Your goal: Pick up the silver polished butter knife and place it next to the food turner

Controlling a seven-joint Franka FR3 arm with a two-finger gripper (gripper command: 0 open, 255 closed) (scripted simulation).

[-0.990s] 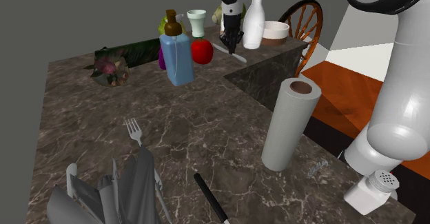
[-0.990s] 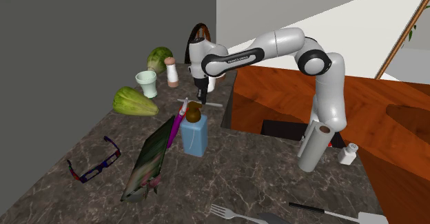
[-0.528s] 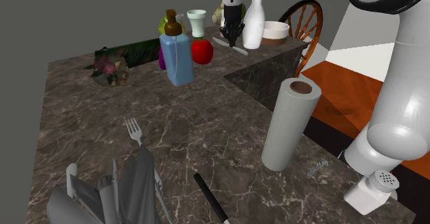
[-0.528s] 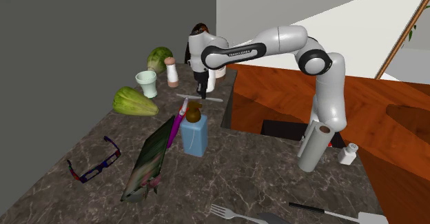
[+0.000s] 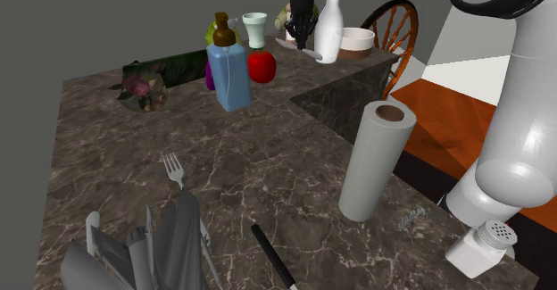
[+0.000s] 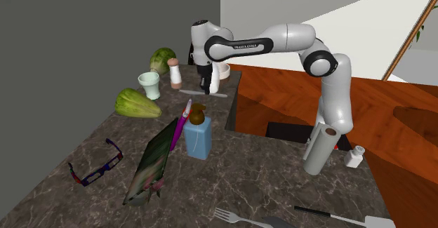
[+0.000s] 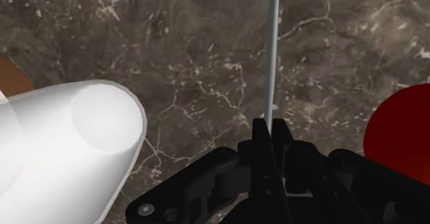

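- Butter knife [image 6: 191,92]: thin pale metal strip at upper centre of second exterior view, far end of the dark marble surface [image 5: 268,154].
- Pinched in the black gripper [image 6: 213,90]. Fingers [image 7: 260,138] clenched on it, no gap visible in wrist view.
- Seen edge-on from the wrist [image 7: 273,50], running straight out from between the fingers.
- Held level and crosswise under the hand. Looks clear of the surface, just beside the white bottle [image 5: 332,25], with the red apple [image 5: 261,65] on the other side.
- Grip point looks off-centre: longer part sticks out toward frame left in second exterior view, short stub toward frame right.
- Handling, judged: light, stiff, not fragile. Polished and thin, so probably slippery.
- Off-centre pinch on a narrow section could let it pivot or creep during a fast swing. Better hold would be mid-length across the flat faces.
- Food turner [image 6: 326,215]: black handle, pale blade, lower right of second exterior view and bottom centre of shoulder view [image 5: 270,252]. Well apart from the knife, nearly the whole surface between.
- Near the likely path: blue soap bottle [image 5: 230,76], paper towel roll [image 5: 375,159], fork [image 5: 174,168] close to the drop zone.
- Next, judged: carry toward frame bottom, set down flat beside the turner, then release.
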